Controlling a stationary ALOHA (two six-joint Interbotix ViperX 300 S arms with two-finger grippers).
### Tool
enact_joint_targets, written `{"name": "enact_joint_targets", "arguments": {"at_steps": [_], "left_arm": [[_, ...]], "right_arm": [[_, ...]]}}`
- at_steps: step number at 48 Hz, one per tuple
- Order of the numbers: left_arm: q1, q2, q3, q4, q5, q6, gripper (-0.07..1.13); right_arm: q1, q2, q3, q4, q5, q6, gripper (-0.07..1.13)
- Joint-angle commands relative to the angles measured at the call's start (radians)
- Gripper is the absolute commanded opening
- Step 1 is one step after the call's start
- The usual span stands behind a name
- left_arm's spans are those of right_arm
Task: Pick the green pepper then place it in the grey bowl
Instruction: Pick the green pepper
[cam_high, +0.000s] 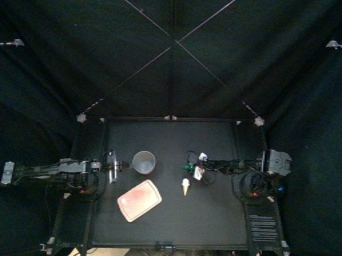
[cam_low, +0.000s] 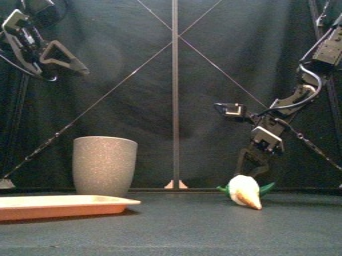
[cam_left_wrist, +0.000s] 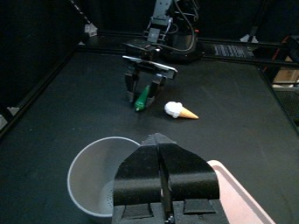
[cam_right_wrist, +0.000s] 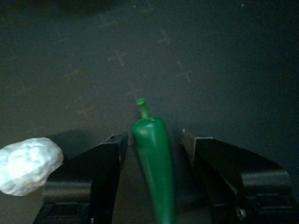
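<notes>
Right gripper (cam_right_wrist: 155, 145): open around green pepper (cam_left_wrist: 139, 104), right of centre.
Left gripper (cam_left_wrist: 159, 149): closed, empty, raised left of grey bowl (cam_low: 104, 165).
White toy (cam_low: 243, 191): just beside pepper.

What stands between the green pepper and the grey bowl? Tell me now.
Nothing visible does. The green pepper lies between the open jaws of the right gripper, and the stretch of table from it to the grey bowl is bare. The white toy and the pink tray lie nearer the front edge, off that line.
</notes>
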Motion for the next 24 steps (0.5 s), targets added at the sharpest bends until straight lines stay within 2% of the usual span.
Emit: {"name": "enact_joint_targets", "arguments": {"at_steps": [1,14,24], "left_arm": [[0.005,0.002,-0.014,0.0,-0.02,0.0,0.06],[0.003,0.002,-0.014,-0.002,-0.02,0.0,0.06],[0.005,0.002,-0.011,-0.002,-0.018,0.0,0.06]], "right_arm": [[-0.014,0.008,-0.026,-0.003,-0.008,-0.002,0.88],[-0.006,0.025,-0.043,0.002,-0.006,0.003,0.85],[-0.002,0.023,-0.041,0.002,0.003,0.005,0.65]]}}
